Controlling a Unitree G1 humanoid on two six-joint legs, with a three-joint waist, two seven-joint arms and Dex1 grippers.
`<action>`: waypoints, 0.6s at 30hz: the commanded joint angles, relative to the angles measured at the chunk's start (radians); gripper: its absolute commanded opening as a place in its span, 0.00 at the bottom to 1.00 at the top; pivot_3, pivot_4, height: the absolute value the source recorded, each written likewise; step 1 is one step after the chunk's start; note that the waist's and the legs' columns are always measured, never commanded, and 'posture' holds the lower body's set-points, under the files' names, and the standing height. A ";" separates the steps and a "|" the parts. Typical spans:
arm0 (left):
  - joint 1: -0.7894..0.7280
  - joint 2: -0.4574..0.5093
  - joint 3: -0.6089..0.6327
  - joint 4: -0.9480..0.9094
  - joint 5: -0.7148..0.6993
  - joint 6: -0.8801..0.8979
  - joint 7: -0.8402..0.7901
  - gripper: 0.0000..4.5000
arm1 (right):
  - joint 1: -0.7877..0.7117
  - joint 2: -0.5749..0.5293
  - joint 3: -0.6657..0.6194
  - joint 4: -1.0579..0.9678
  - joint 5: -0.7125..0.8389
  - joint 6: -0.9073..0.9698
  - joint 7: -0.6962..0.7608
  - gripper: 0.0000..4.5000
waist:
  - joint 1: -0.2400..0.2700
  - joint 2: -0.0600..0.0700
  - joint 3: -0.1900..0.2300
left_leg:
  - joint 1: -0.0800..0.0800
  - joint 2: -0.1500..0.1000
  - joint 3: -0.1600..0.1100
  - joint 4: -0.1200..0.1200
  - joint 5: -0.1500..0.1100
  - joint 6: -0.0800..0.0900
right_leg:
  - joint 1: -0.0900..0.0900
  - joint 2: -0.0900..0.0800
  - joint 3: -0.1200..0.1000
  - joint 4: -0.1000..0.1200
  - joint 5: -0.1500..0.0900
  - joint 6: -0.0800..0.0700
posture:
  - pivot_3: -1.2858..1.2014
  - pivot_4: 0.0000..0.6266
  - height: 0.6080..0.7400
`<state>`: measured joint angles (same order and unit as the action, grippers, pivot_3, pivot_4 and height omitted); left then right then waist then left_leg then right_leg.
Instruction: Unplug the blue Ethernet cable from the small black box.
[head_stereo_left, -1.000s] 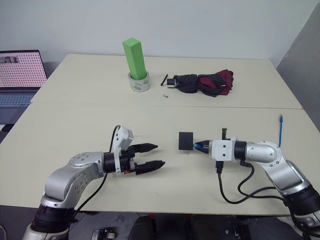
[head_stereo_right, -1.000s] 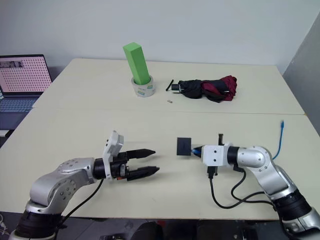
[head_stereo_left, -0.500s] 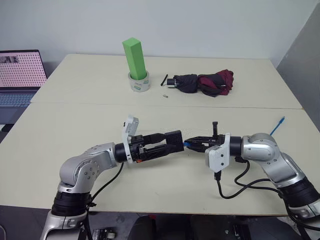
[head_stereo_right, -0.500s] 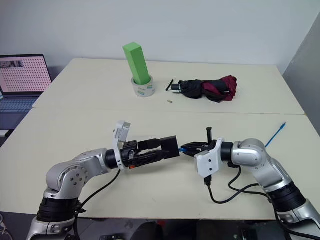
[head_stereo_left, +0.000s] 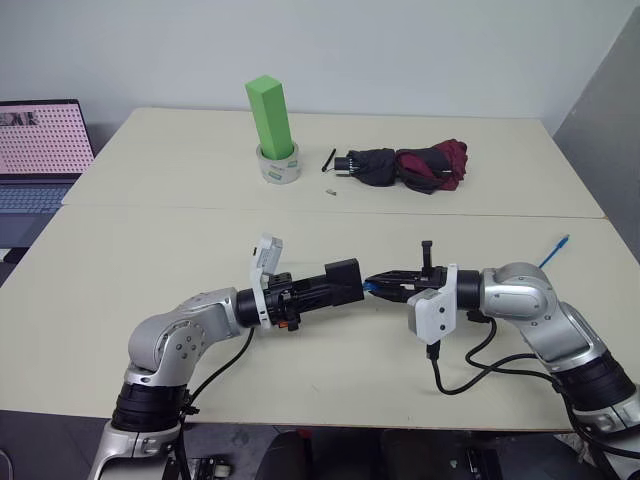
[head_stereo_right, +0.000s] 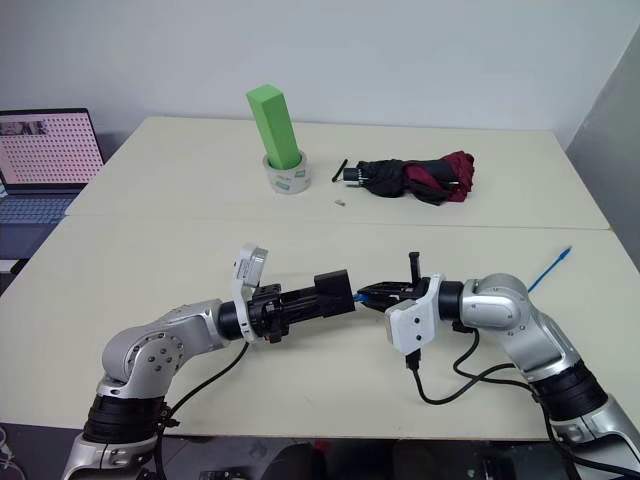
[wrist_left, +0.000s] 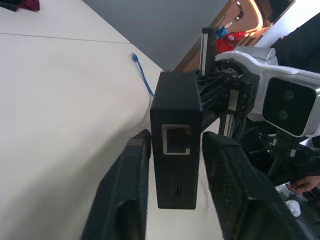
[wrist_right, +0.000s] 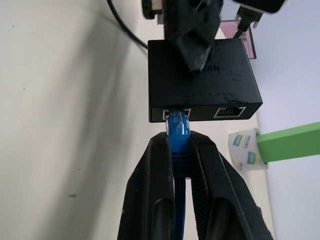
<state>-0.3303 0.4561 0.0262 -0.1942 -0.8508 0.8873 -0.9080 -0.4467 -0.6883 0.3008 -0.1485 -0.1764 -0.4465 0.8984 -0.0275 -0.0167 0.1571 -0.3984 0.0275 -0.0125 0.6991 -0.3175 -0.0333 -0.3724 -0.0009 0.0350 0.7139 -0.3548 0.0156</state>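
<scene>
The small black box (head_stereo_left: 344, 274) hangs above the table's front middle, with my left gripper (head_stereo_left: 336, 284) shut on its two sides. In the left wrist view the box (wrist_left: 175, 165) sits between the fingers (wrist_left: 131, 192), an empty port facing the camera. The blue Ethernet cable (wrist_right: 177, 129) is plugged into the box's (wrist_right: 202, 82) left port. My right gripper (wrist_right: 178, 138) is shut on the cable just behind the plug, facing the left gripper from the right (head_stereo_left: 374, 283). The cable's far end (head_stereo_left: 555, 247) sticks up by the table's right edge.
A green block (head_stereo_left: 270, 113) stands in a tape roll (head_stereo_left: 279, 166) at the back. A black-and-maroon folded umbrella (head_stereo_left: 408, 167) lies to its right. A laptop (head_stereo_left: 38, 150) sits at the far left. Black arm wiring (head_stereo_left: 470, 372) loops on the table near the front right edge.
My right gripper lifted the cable and box off the table and rolled. My left gripper moved right, took the box between its fingers and shut on it.
</scene>
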 joint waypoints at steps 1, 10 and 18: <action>-0.013 -0.002 -0.004 -0.002 0.004 -0.017 -0.006 0.17 | -0.025 0.004 0.011 -0.029 -0.003 -0.040 0.006 0.04 | 0.000 0.000 0.000 | 0.000 0.000 0.000 0.000 0.000 0.000 | 0.000 0.000 0.000 0.000 0.000 0.000 | 0.52 0.24 1.00; -0.020 0.004 -0.007 0.018 0.030 -0.039 -0.034 0.17 | -0.040 -0.046 -0.002 -0.048 0.045 -0.020 0.079 0.32 | 0.000 0.000 0.000 | 0.000 0.000 0.000 0.000 0.000 0.000 | 0.000 0.000 0.000 0.000 0.000 0.000 | 0.52 0.24 1.00; -0.043 0.062 -0.035 0.037 0.076 -0.110 -0.151 0.17 | 0.045 -0.181 -0.128 -0.344 0.500 0.598 0.166 0.46 | 0.001 0.000 0.000 | 0.000 0.000 -0.001 0.000 0.000 0.000 | 0.000 0.000 0.000 0.000 0.000 0.000 | 0.52 0.24 1.00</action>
<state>-0.3508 0.4986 -0.0005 -0.1459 -0.7852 0.8166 -1.0127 -0.4058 -0.8607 0.2265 -0.3911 0.1637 -0.0404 1.0858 -0.0265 -0.0167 0.1571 -0.3987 0.0278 -0.0134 0.6991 -0.3175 -0.0332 -0.3719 -0.0012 0.0343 0.7136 -0.3548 0.0156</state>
